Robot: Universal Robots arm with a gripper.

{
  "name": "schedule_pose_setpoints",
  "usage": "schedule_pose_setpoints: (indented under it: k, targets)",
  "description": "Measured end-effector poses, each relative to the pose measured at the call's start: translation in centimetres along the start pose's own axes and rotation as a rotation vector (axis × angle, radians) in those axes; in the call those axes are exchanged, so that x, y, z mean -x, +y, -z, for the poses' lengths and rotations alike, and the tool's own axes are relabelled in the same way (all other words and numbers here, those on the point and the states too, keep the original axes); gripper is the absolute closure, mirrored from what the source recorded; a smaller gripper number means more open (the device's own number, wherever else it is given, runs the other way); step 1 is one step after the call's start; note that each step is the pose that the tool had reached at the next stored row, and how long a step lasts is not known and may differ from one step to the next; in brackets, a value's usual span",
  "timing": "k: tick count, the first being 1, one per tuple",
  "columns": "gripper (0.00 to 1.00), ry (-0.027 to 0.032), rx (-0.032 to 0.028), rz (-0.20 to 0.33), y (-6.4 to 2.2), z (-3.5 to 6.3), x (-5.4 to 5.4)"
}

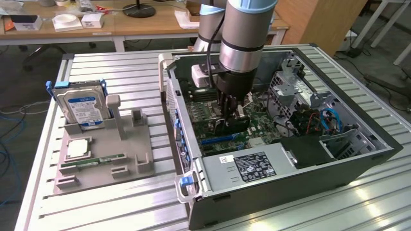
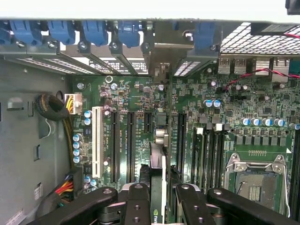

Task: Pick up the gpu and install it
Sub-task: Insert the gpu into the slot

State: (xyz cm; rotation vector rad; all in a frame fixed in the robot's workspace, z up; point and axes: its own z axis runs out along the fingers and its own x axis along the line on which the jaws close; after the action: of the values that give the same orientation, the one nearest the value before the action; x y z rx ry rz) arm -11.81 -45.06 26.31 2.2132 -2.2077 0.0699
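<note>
Pinching the gpu [image 2: 157, 164] edge-on between its black fingers, the pincer [image 2: 160, 192] hangs inside the open computer case [image 1: 359, 159]. The card stands upright over the green motherboard [image 2: 234, 98], among its long slots; whether it touches one I cannot tell. A hard drive [image 1: 80, 106] stands on the tabletop [image 1: 115, 202] at the exterior view's left.

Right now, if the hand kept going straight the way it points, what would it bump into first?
The gpu clamped in the hand would land first, on the motherboard, apparently among its long black slots. How big the gap is, I cannot tell.
</note>
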Motion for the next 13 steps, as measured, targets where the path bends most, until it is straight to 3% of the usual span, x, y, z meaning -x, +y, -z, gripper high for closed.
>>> schedule_pose_setpoints:
  k: [13]
  targets:
    - [0.74, 0.0, -0.002, 0.0, 0.02, -0.27, 0.1]
